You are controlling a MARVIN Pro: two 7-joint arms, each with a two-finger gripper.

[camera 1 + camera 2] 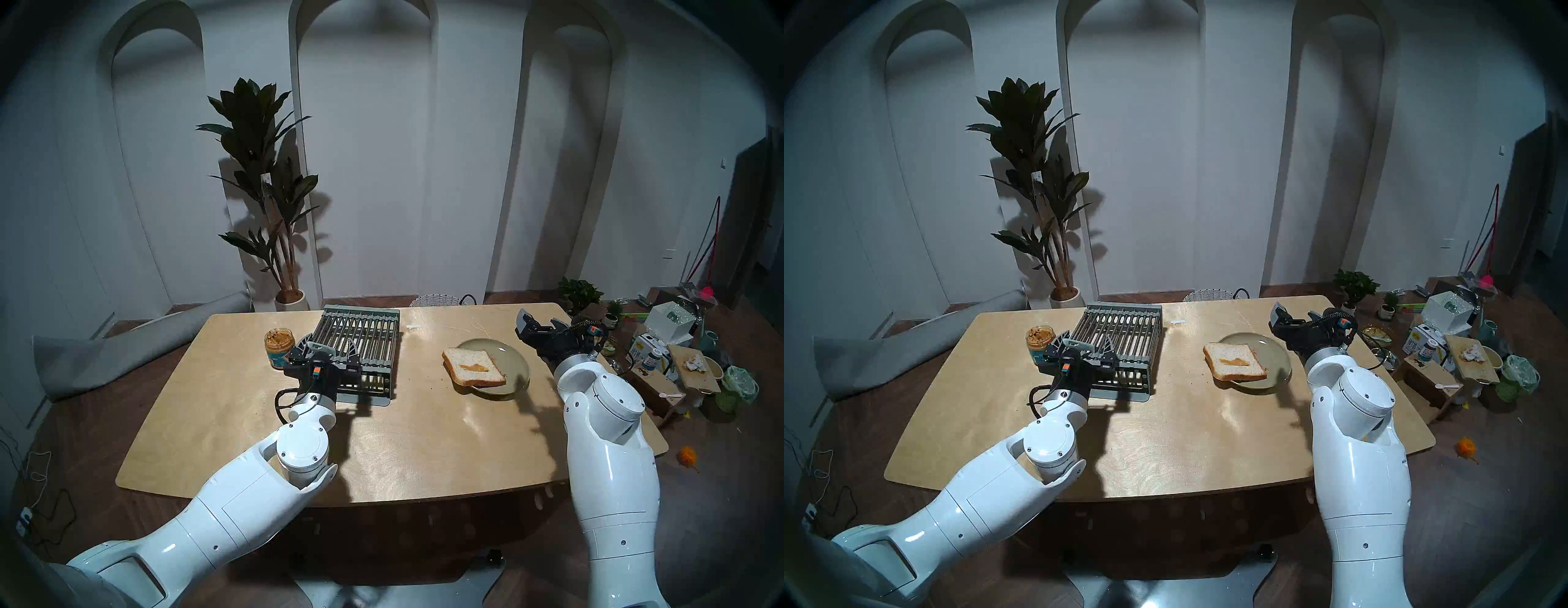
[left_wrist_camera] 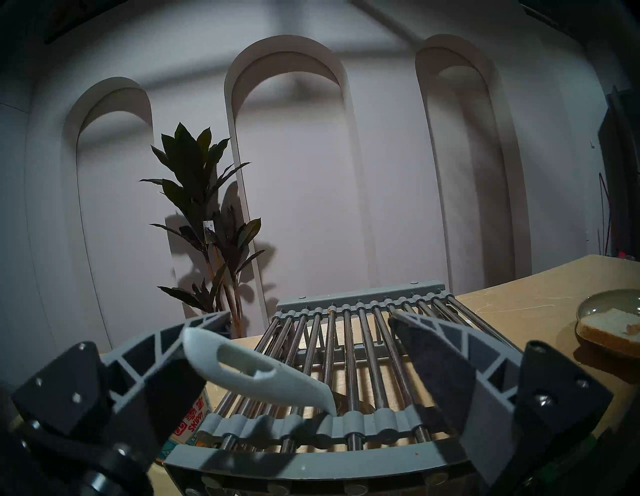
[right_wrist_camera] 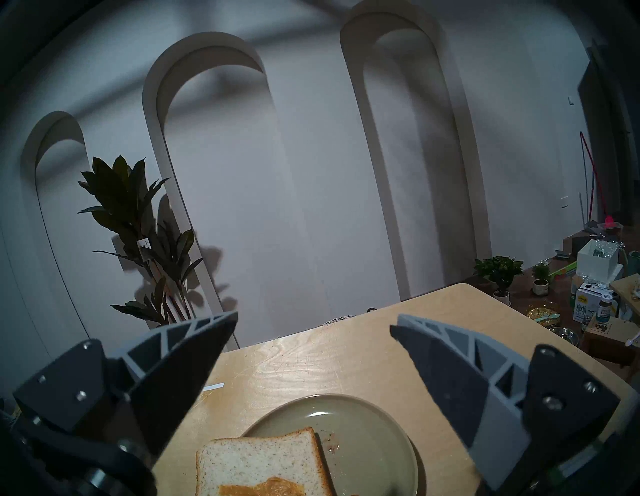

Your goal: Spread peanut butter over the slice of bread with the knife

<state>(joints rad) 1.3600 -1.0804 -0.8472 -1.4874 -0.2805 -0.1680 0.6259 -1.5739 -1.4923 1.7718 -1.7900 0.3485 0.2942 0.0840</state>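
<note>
Wooden table (image 1: 382, 433) under dim light, arched white wall panels behind. From my left gripper (image 2: 311, 350) outward: its fingers (image 2: 440, 350) stand spread wide, gripping nothing. Between them the knife (image 2: 256, 372) lies with its pale grey handle slanted across the near edge of the grey slatted rack (image 1: 360, 339), the blade end dipping between the bars; the handle sits close against the left-hand finger in the wrist view, and I cannot tell whether it touches. I judge the knife is parked here so a smeared blade stays off the tabletop. Just to the left of the rack stands the open jar of peanut butter (image 1: 279, 342), near enough for a reload. My right gripper (image 3: 311, 329) also has its fingers (image 3: 194, 350) wide apart and empty, hovering over the far right side of the pale green plate (image 1: 515, 358). On that plate lies the slice of bread (image 1: 473, 367), its near corner overhanging the rim. Only a narrow tan streak (image 3: 259, 490) crosses its middle, so I judge the spreading thin: most of the crumb is bare.
</note>
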